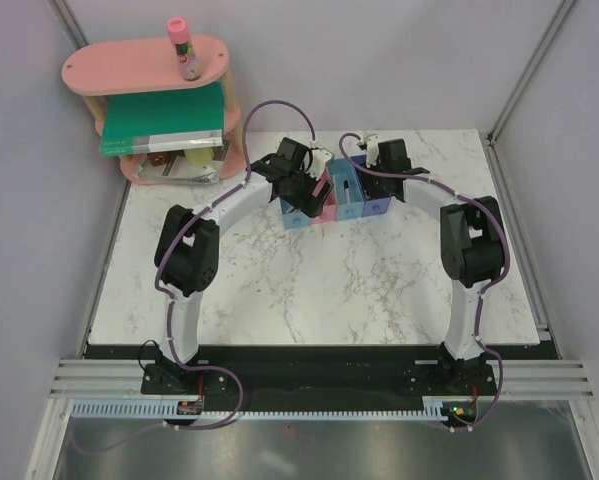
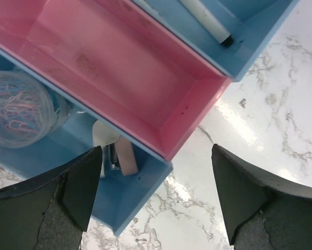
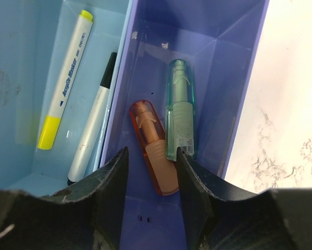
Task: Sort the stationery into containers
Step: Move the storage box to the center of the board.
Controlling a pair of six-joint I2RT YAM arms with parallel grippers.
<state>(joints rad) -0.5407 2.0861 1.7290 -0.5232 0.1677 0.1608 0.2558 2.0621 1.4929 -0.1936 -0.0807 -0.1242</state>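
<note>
The containers (image 1: 331,200) are a row of joined bins at the back of the table. My left gripper (image 2: 156,192) hangs open over the near end of the pink bin (image 2: 124,78), which holds nothing I can see. The light blue bin (image 2: 129,192) beside it holds a clear round pot (image 2: 17,107) of clips and a small pink and white piece (image 2: 116,153). My right gripper (image 3: 151,187) is open above the darker blue bin (image 3: 218,73). There an orange piece (image 3: 154,151) lies loose between its fingers, next to a green piece (image 3: 180,109). A yellow highlighter (image 3: 64,78) and a black-and-white marker (image 3: 90,130) lie in the adjoining bin.
A pink oval two-tier shelf (image 1: 149,65) stands at the back left with a pink-capped tube (image 1: 182,45) upright on top and a big green book (image 1: 164,115) on its lower tier. Grey walls close the table on three sides.
</note>
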